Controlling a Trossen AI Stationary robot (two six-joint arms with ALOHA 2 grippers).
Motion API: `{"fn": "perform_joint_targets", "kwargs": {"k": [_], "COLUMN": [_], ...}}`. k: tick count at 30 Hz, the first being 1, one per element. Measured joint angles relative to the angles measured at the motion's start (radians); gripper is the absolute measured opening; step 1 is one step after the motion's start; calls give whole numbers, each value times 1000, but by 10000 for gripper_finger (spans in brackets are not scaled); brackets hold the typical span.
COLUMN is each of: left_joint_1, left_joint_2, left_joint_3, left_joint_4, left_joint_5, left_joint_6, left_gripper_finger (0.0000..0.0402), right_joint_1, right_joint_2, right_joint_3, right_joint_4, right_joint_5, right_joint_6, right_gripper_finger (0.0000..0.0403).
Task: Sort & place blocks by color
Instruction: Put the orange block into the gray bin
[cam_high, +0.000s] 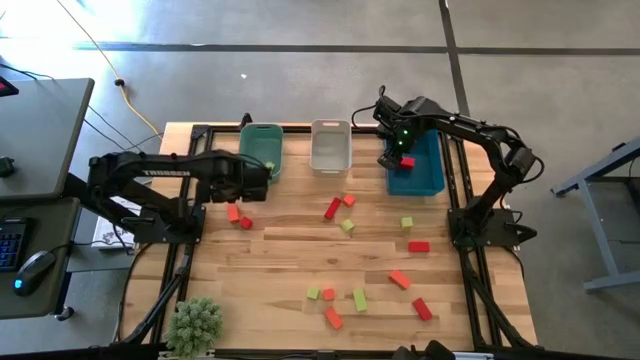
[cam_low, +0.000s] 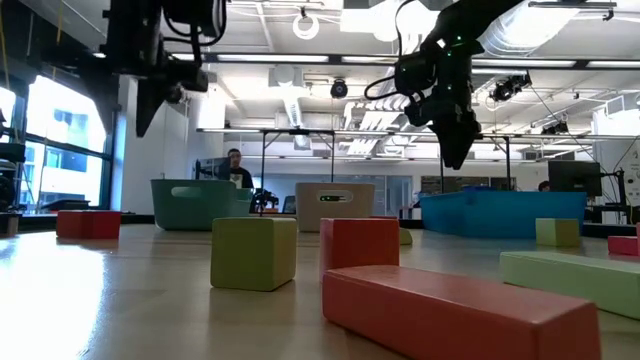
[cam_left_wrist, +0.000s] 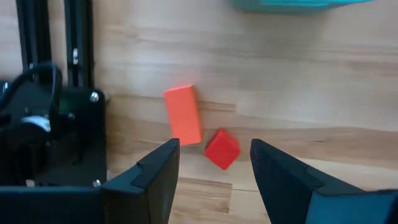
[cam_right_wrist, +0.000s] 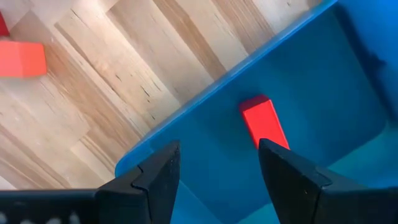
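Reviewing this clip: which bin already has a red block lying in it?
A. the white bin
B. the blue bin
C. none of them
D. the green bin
B: the right wrist view shows a red block lying on the floor of the blue bin, beneath the open right tool.

Three bins, potted plant

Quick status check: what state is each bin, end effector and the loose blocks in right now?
Blue bin: holds one red block.
Green bin: something yellow-green inside.
White bin: looks empty.
Left end effector: open, above two reddish blocks.
Right end effector: open, over blue bin.
Other blocks: scattered on table.
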Motion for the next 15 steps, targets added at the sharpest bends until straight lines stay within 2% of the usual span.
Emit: {"fn": "perform_joint_targets", "kwargs": {"k": [8, 15], "left_joint_1": [-30, -30], "left_joint_2": [0, 0], "left_joint_3": [-108, -202], "left_joint_4": [12, 115], "left_joint_5": [-2, 27], "left_joint_6": [-106, -139], "left_gripper_finger": [186, 186], "right_joint_1": [0, 0], "right_joint_2": [0, 0], "right_joint_3": [0, 0], "right_joint_4": [12, 15], "right_joint_5": [0, 0], "right_joint_6": [0, 0], "right_gripper_finger": [204, 204]}}
